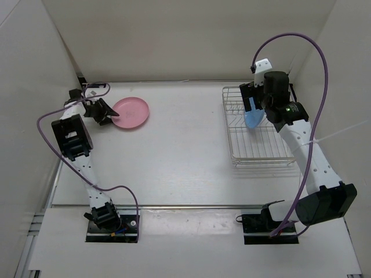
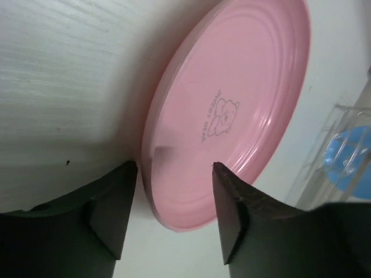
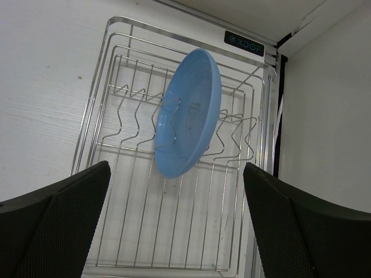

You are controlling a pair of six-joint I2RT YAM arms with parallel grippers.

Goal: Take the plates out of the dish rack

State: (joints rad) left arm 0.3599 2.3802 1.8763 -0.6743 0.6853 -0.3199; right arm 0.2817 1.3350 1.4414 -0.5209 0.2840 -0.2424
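One pink plate [image 1: 131,113] on table [image 1: 185,156]; one blue plate [image 3: 188,113] in rack [image 3: 110,87]; left gripper [image 2: 174,168], right gripper [image 3: 177,169] parted

A lab test cell — white panel walls [image 1: 174,35] boxing a bare table [image 1: 185,162].

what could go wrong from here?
The blue plate leans between the wire prongs of the dish rack; lifted at an angle by the open right gripper, it may snag and drag the rack. The left gripper sits open at the rim of the pink plate; pulling away crooked might shove it.
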